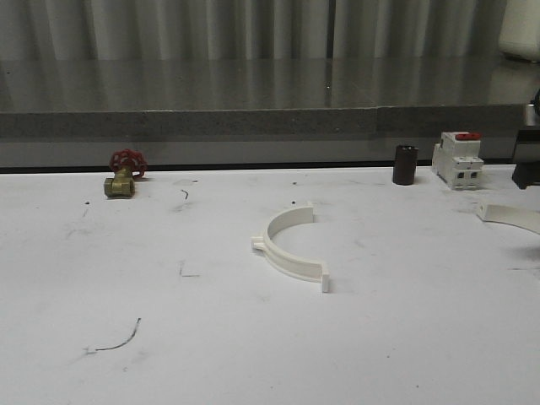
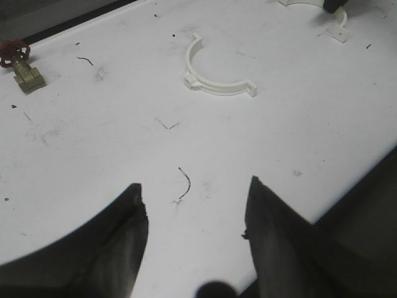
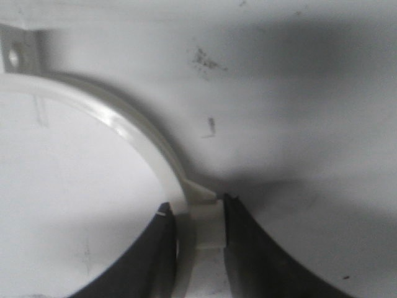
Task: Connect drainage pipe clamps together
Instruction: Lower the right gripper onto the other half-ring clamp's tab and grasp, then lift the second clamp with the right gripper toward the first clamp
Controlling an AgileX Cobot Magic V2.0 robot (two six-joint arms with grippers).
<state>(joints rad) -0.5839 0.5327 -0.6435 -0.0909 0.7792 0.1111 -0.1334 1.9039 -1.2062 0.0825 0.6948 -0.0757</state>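
One white drainage pipe clamp (image 1: 291, 249) lies flat in the middle of the table, and the left wrist view shows it (image 2: 214, 77) well ahead of my left gripper (image 2: 194, 184). That gripper hangs open over bare table with nothing between its fingers. A second drainage pipe clamp (image 1: 510, 215) lies at the table's right edge. In the right wrist view my right gripper (image 3: 197, 203) is shut on this half-ring (image 3: 130, 133) at the small block in the middle of its arc. One of its flat tabs, with a hole (image 3: 18, 53), points away from the gripper.
A brass valve with a red handwheel (image 1: 124, 175) sits at the back left. A dark cylinder (image 1: 405, 164) and a white breaker with a red top (image 1: 458, 159) stand at the back right. A grey ledge (image 1: 253, 122) runs behind the table.
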